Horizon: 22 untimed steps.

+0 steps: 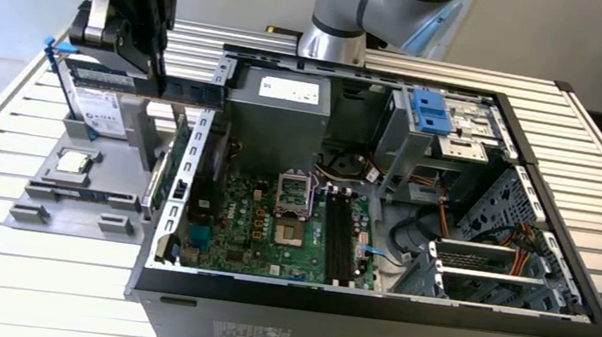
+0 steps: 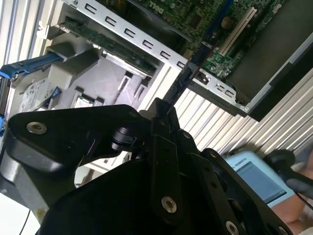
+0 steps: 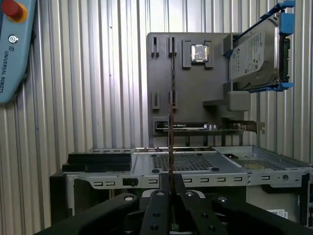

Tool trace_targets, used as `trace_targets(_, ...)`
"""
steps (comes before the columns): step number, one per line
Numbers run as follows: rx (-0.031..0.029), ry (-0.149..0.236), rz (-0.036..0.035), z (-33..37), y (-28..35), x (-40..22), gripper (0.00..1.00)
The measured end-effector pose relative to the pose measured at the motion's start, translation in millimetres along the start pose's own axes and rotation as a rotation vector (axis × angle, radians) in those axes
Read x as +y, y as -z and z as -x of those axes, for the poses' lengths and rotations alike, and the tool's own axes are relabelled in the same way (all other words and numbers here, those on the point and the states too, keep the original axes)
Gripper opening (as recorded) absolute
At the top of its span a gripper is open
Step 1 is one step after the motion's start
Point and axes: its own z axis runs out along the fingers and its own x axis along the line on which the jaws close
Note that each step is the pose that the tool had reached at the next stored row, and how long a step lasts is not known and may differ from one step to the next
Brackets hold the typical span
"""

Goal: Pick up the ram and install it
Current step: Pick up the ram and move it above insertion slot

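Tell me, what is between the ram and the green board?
The case's metal wall stands between the ram and the green board, in the exterior view.

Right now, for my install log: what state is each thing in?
hand: shut on the memory stick.
memory stick: in the air, held level, not in a slot.
hard drive: upright in the grey holder.
processor chip: flat on the grey holder.
computer case: side open, circuit board exposed.

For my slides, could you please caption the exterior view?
The gripper holds the ram level beside the open computer case.
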Motion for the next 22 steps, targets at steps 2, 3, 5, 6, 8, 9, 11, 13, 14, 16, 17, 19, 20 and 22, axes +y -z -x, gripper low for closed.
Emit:
trace_targets(2,0.0,0.0,0.0003,0.0,0.0,-0.5,0.0)
trace_targets(3,0.0001,0.0,0.0004,0.0,0.0,-0.5,0.0)
trace_targets(5,0.0,0.0,0.0003,0.0,0.0,-0.7,0.0)
trace_targets(6,0.0,0.0,0.0004,0.1,0.0,-1.5,0.0)
trace_targets(8,-0.0001,0.0,0.0004,0.2,0.0,-4.5,0.0)
trace_targets(9,-0.0001,0.0,0.0004,0.3,0.0,-6.9,0.0)
trace_targets(11,0.0,0.0,0.0009,0.5,0.2,-13.2,0.0)
trace_targets(13,0.0001,0.0,0.0024,0.9,0.3,-21.3,0.0)
trace_targets(14,0.0001,0.0,0.0032,1.0,0.3,-25.7,0.0)
trace_targets(16,0.0002,0.0,0.0052,1.4,0.5,-34.5,0.0)
trace_targets(17,0.0001,0.0,0.0059,1.6,0.4,-38.7,0.0)
trace_targets(19,0.0003,0.0,0.0069,1.9,0.6,-46.0,0.0)
trace_targets(20,0.0003,0.0,0.0075,2.3,0.7,-56.0,0.0)
trace_targets(22,0.0004,0.004,0.0081,3.0,0.9,-72.5,0.0)
